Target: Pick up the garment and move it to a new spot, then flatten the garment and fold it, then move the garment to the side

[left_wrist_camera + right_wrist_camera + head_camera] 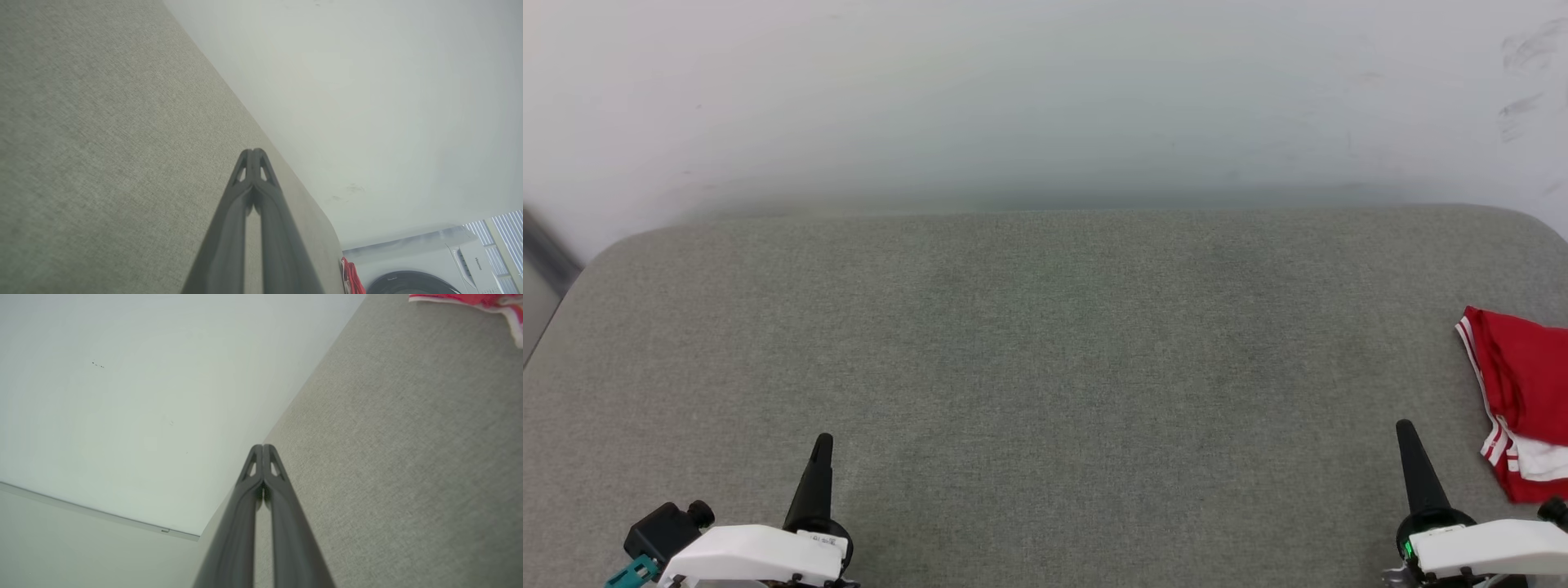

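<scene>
- Garment (pixel 1521 384) — red with white striped trim, lies folded at the right edge of the grey pad (pixel 1045 351).
- Left gripper (pixel 823 445): jaws pressed together, empty, low left above the pad.
- Right gripper (pixel 1405 431): jaws pressed together, empty — near the garment, not touching.

Work surface before me: a grey woven fabric pad (pixel 1045 367) with rounded far corners, set against a plain white wall (pixel 1045 98). I note faint dark scuffs (pixel 1529 57) on the wall at my upper right. Light is soft and even. From my left wrist: white front-loading washing machine (pixel 433 261) past the pad's end, slatted blind (pixel 504 228) beside it.
</scene>
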You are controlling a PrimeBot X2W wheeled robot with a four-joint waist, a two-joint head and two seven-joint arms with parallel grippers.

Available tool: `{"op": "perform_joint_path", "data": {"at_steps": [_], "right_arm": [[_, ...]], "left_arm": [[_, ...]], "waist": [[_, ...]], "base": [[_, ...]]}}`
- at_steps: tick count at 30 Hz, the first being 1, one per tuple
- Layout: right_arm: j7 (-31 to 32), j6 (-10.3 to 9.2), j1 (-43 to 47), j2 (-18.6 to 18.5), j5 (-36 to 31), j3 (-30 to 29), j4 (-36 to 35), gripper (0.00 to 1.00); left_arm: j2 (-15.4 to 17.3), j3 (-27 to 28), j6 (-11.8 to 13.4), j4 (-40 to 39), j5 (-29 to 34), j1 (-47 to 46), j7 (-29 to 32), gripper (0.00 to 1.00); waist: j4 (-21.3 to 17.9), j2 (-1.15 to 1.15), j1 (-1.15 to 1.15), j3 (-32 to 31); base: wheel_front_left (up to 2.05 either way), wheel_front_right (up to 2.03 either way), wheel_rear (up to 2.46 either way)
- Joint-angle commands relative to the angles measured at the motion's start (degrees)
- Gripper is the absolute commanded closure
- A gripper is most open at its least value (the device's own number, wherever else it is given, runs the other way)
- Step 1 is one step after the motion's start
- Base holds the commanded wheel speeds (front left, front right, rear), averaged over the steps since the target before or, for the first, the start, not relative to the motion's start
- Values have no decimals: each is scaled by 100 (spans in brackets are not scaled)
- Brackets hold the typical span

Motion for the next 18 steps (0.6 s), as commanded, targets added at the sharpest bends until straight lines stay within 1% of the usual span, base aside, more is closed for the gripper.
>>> {"op": "perform_joint_path", "data": {"at_steps": [1, 18], "right_arm": [[50, -1, -173, -45, 195, -7, -14, 100], [305, -1, -367, -41, 1117, -25, 121, 100]], "left_arm": [[27, 29, -56, -12, -201, -129, 40, 100], [23, 150, -158, 134, -1217, -324, 299, 100]], "waist": [[-3, 0, 0, 3], [-33, 0, 0, 28]], "base": [[0, 0, 0], [0, 0, 0]]}}
